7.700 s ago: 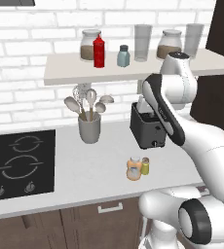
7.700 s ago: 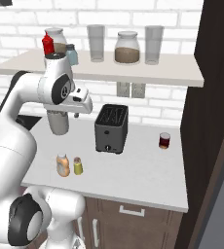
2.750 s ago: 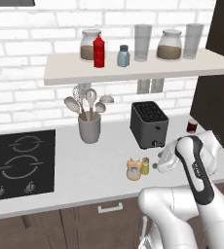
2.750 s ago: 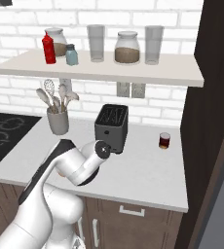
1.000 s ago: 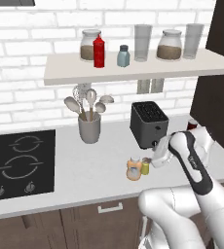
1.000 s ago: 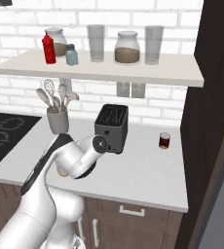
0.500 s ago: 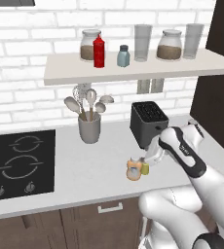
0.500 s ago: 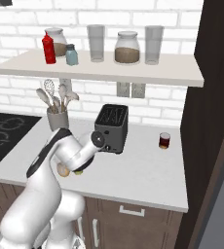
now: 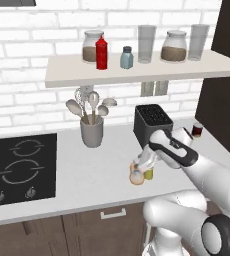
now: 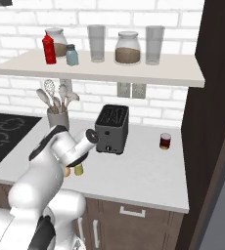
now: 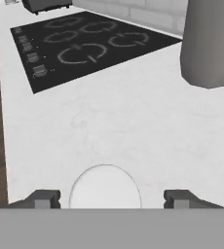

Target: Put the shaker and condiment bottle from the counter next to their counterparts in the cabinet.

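The end effector (image 11: 105, 198) is lowered over the near edge of the desk (image 9: 87, 170), just in front of the black toaster (image 9: 153, 122). In the hand view the pale round cap of the condiment bottle (image 11: 104, 187) is seen between the two dark fingertips (image 11: 45, 198), with a gap left on each side, so the jaws are set apart around the cap and no contact is seen; whether the bottle is gripped cannot be told.

In the left base view the condiment bottle (image 9: 136, 174) is seen upright on the desk, partly hidden by the hand, and the small yellow-olive shaker (image 9: 148, 174) is placed just beside it on the right. In the right base view the shaker (image 10: 78, 169) is seen below the wrist, near the toaster (image 10: 112, 128).

A grey utensil holder (image 9: 92, 131) with spoons and a whisk is set farther left, near the wall, and the black cooktop (image 9: 18, 167) is set into the desk at the far left. A small dark jar (image 9: 197, 130) is placed at the right of the toaster.

On the shelf (image 9: 137, 72) above, the red squeeze bottle (image 9: 101, 52) and the blue-grey shaker (image 9: 127, 57) are placed side by side, with jars and tall glasses to their right.
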